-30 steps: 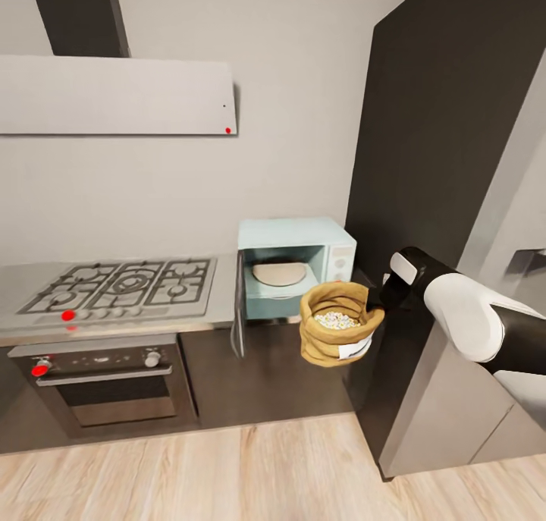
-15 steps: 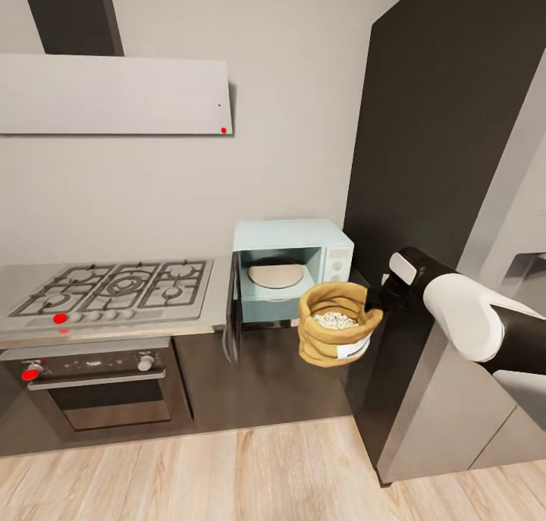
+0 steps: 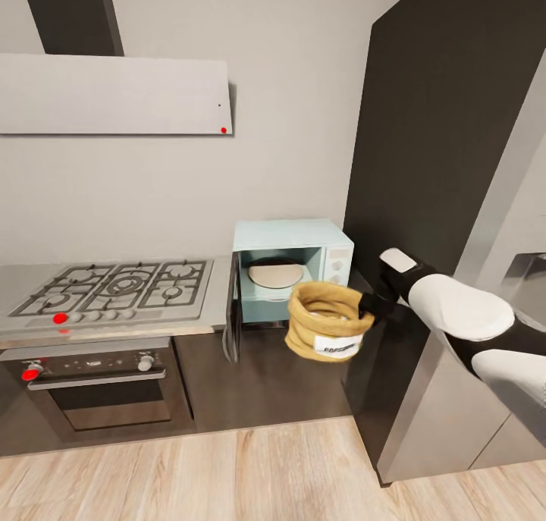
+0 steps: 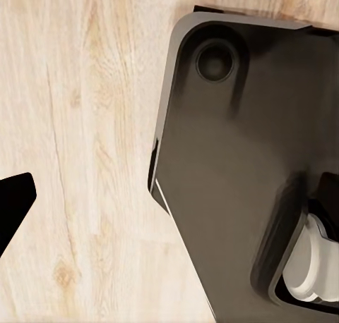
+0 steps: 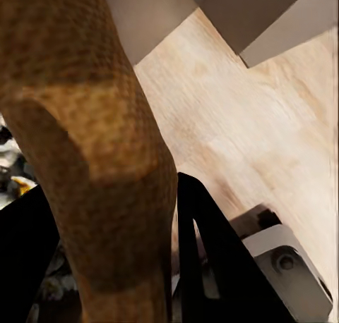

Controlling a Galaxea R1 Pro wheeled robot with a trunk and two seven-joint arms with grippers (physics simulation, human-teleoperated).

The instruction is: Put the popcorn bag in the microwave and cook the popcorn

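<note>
Pale wood floor (image 4: 85, 125), dark robot base (image 4: 240, 168), black pincer fingertip (image 4: 13, 199)

The microwave (image 3: 292, 271) stands at the right end of the countertop (image 3: 114, 327) with its door (image 3: 233, 309) swung open to the left, so its cavity is open toward the near side. A round turntable plate (image 3: 276, 274) lies on the cavity floor, with free height above it. The popcorn bag (image 3: 324, 321), clamped in the right gripper (image 3: 369, 306), hangs just near of the opening's lower right. A tall dark cabinet (image 3: 447, 149) walls off the right side closely. The gas hob (image 3: 114, 286) lies left of the door.
</note>
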